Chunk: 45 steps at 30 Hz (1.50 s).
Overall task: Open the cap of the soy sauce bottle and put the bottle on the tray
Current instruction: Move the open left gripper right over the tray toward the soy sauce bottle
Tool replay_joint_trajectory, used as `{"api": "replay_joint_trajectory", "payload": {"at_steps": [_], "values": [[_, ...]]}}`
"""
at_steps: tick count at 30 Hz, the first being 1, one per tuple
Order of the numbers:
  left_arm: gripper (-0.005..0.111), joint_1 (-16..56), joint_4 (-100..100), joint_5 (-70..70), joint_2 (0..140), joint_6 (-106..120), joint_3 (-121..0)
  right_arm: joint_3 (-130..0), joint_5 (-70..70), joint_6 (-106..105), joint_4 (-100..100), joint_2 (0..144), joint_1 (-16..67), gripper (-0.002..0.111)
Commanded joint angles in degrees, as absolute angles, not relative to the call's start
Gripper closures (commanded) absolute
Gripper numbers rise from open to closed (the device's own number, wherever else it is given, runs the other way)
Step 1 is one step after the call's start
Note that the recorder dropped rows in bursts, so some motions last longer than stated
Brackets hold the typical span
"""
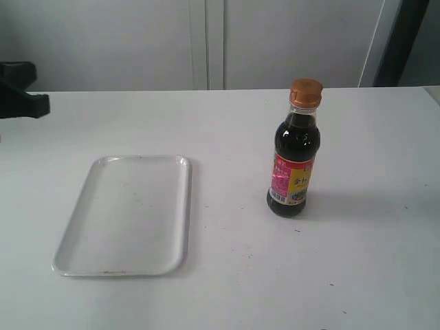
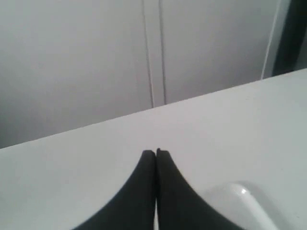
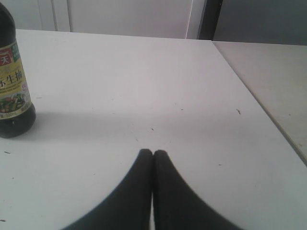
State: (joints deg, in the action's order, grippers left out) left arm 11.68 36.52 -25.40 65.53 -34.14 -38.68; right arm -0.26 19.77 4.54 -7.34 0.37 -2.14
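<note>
Exterior: the bottle point(image 1: 293, 159) stands upright right of centre on the table point(image 1: 227, 275), cap point(image 1: 305, 91) on, well apart from the tray point(image 1: 69, 254) at lower left. A dark shape at the far left edge is perhaps an arm.

Left wrist: the left gripper point(image 2: 156, 153) has its fingers pressed together above the table, a tray corner point(image 2: 242, 191) at lower right.

Right wrist: the right gripper point(image 3: 152, 153) is likewise closed and empty; the bottle point(image 3: 13, 91) stands at the left edge.

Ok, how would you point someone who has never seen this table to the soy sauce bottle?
On the white table, look to the right of the flat white tray. The soy sauce bottle stands upright there, apart from the tray: the only tall thing, dark liquid, pink-and-yellow label, orange-gold cap shut.
</note>
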Motion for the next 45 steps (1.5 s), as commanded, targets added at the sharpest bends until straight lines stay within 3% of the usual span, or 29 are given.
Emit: {"api": "replay_joint_trajectory", "payload": {"at_steps": [1, 10, 23, 37, 40, 45], "values": [[0.107, 15.66, 37.35, -28.08, 69.1, -31.83, -39.47, 0.0, 19.61, 4.72, -7.53, 0.0, -2.3, 0.108], [0.107, 21.44, 37.35, -39.26, 77.78, -29.62, -39.47, 0.0, 19.61, 4.72, -7.53, 0.0, -2.3, 0.108], [0.107, 21.44, 40.53, -62.31, 89.67, -30.1, -39.74, 0.0, 19.61, 4.72, -7.53, 0.0, -2.3, 0.108], [0.106, 24.5, 54.48, -63.83, 100.75, -37.55, -50.47, 0.0, 19.61, 4.72, -7.53, 0.0, -2.3, 0.108], [0.092, 26.72, 54.48, -63.73, 102.56, -37.55, -52.48, 0.0, 19.61, 4.72, -7.53, 0.0, -2.3, 0.108], [0.034, 28.47, 53.53, -63.22, 104.55, -40.6, -54.33, 0.0, 19.61, 4.72, -7.53, 0.0, -2.3, 0.108]]}}
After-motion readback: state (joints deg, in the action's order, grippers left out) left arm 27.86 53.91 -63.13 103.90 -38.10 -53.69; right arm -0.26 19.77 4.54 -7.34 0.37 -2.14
